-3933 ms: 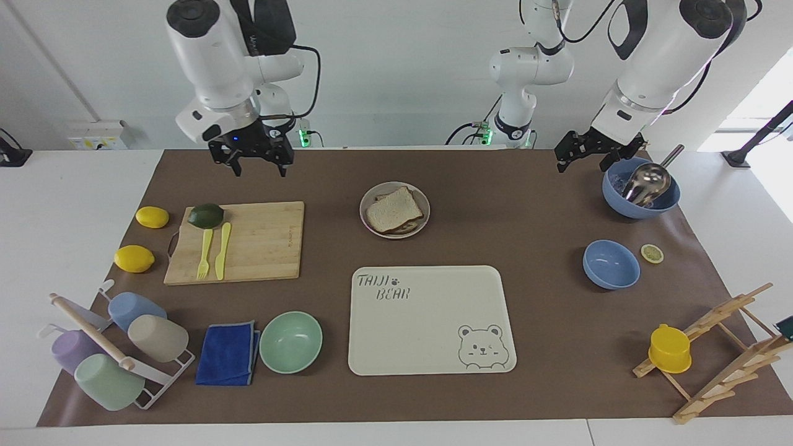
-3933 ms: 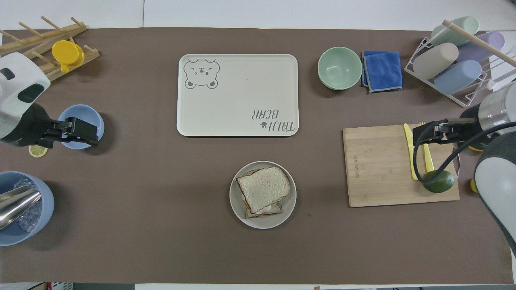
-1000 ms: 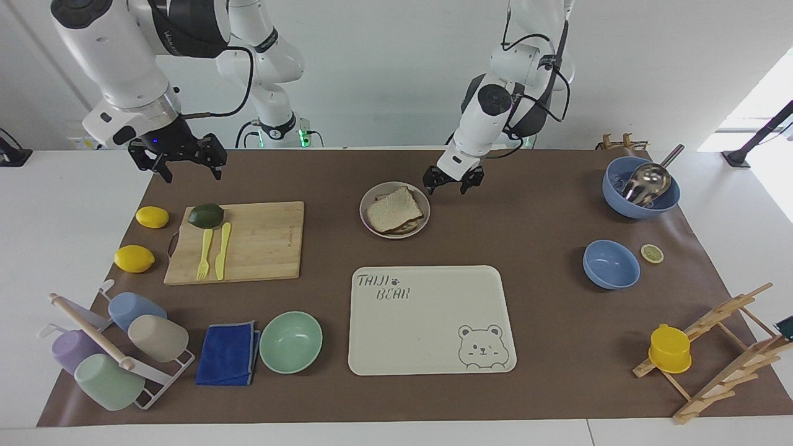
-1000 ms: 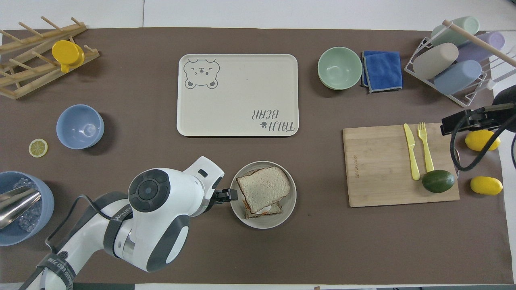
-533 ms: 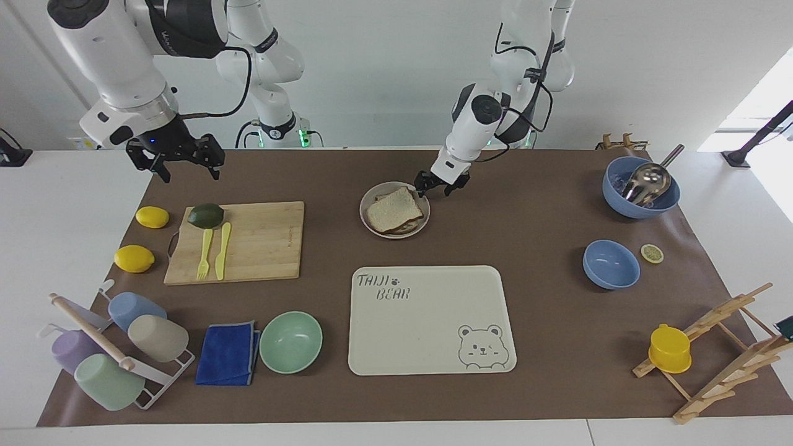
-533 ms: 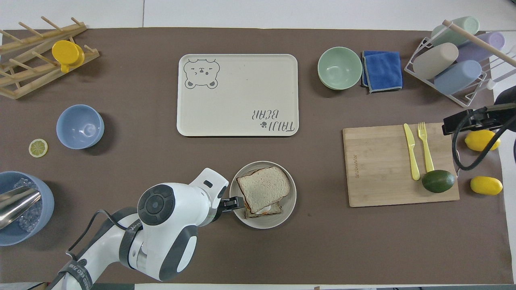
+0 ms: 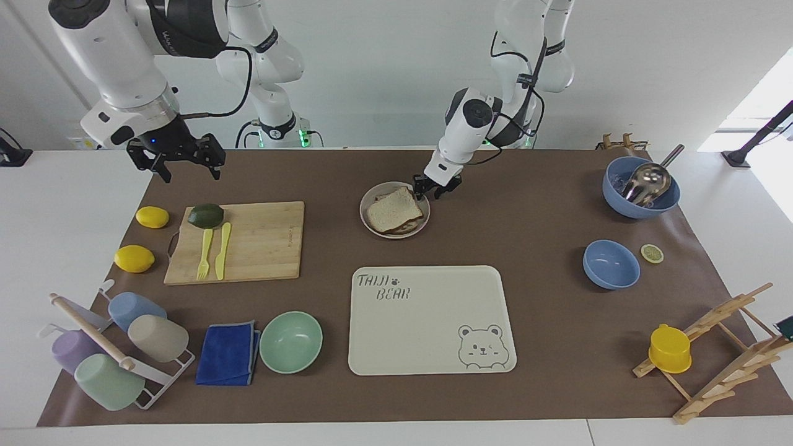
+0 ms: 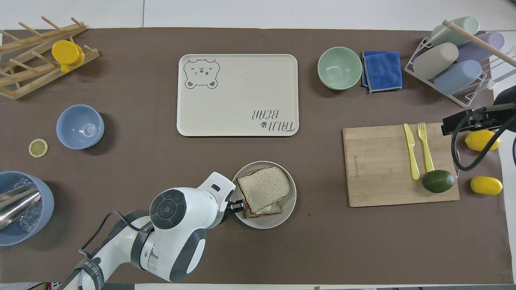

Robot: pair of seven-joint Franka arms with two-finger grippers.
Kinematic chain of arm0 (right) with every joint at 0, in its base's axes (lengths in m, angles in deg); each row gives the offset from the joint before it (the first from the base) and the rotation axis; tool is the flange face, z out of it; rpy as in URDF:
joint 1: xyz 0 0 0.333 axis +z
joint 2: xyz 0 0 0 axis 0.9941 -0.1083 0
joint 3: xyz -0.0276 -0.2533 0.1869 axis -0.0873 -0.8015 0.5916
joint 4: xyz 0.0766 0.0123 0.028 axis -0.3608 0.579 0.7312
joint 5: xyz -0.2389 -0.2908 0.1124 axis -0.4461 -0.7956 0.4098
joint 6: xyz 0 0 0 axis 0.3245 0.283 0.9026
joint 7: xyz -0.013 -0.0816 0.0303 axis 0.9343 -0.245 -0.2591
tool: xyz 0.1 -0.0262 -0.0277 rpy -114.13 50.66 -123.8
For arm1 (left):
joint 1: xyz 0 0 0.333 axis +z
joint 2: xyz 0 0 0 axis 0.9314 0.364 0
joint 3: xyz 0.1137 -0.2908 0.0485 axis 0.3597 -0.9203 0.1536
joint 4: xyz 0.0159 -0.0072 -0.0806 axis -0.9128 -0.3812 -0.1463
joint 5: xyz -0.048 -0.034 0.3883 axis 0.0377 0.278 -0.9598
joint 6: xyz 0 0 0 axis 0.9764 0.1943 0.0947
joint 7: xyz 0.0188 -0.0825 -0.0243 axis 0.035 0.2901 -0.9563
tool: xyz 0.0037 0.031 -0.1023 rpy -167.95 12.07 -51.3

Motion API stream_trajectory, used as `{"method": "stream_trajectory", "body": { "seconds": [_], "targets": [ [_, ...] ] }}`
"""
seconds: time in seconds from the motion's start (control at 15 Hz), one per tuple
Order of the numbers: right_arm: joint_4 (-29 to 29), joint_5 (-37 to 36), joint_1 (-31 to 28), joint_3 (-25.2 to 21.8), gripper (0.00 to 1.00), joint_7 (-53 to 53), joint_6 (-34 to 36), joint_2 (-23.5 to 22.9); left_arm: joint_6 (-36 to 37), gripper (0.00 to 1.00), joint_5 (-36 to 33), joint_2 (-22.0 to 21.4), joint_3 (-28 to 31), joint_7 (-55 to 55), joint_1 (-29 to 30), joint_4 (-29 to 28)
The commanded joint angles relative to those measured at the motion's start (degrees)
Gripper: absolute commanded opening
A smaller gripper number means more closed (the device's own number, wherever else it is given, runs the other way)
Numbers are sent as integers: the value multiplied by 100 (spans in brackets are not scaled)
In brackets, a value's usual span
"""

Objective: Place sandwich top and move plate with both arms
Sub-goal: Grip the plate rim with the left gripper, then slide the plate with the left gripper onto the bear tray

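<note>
The plate sat on the brown table mat near the robots' edge, about midway between the 2 arms, with the cream tray farther from the robots than it. On the plate lay the sandwich top, a pale slice with a brown crust, resting a little askew on the lower slice.

The left gripper was down at the plate's rim, at roughly 2 o'clock of the plate in the facing view (about 8 o'clock in the overhead view, where the arm's white wrist hid most of it). Its fingers straddled the rim on the side toward the left arm's end of the table, just beside the bread's corner; whether they had actually clamped the rim could not be told.

The right gripper waited in the air over the mat's edge at the right arm's end, above the wooden cutting board, with its fingers spread wide and nothing between them.

The tray carried the printed words "TAIJI BEAR" with a paw mark at 1 corner and a bear face at the corner diagonal to it. Lettering on the arms' bands was too small to read.
</note>
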State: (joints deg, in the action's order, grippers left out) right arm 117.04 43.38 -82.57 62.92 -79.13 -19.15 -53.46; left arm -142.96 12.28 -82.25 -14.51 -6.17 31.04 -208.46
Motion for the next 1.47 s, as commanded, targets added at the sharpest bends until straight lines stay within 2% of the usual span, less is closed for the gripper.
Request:
{"method": "stream_trajectory", "body": {
  "seconds": [0.0, 0.13, 0.4, 0.73, 0.87, 1.0, 1.2, 1.4],
  "targets": [
    [-23, 104, -86, 23, 100, -2, 96, 17, -200, 45, 115, 47, 81, -8, -132, -63],
    [-23, 104, -86, 23, 100, -2, 105, 17, -200, 32, 115, 47, 81, 10, -132, -46],
    [-23, 96, -69, 31, 100, -2, 105, 17, -183, 0, 115, 56, 81, 45, -159, -19],
    [-23, 104, -77, 31, 100, -2, 105, 17, -25, 0, 115, 126, 99, 54, -54, 243],
    [-23, 96, -77, 31, 100, -2, 105, 17, 631, 0, 106, 187, 134, 176, 366, 830],
    [-23, 104, -77, 31, 100, -2, 105, 17, 1361, 0, 97, 555, 143, 378, 859, 1743],
    [-23, 96, -77, 31, 100, -2, 105, 17, 1566, 0, 18, 1029, 134, 668, 1449, 2649],
    [-23, 104, -77, 31, 100, -2, 105, 17, 2022, 0, -183, 2100, 134, 879, 1905, 4080]
  ]
}}
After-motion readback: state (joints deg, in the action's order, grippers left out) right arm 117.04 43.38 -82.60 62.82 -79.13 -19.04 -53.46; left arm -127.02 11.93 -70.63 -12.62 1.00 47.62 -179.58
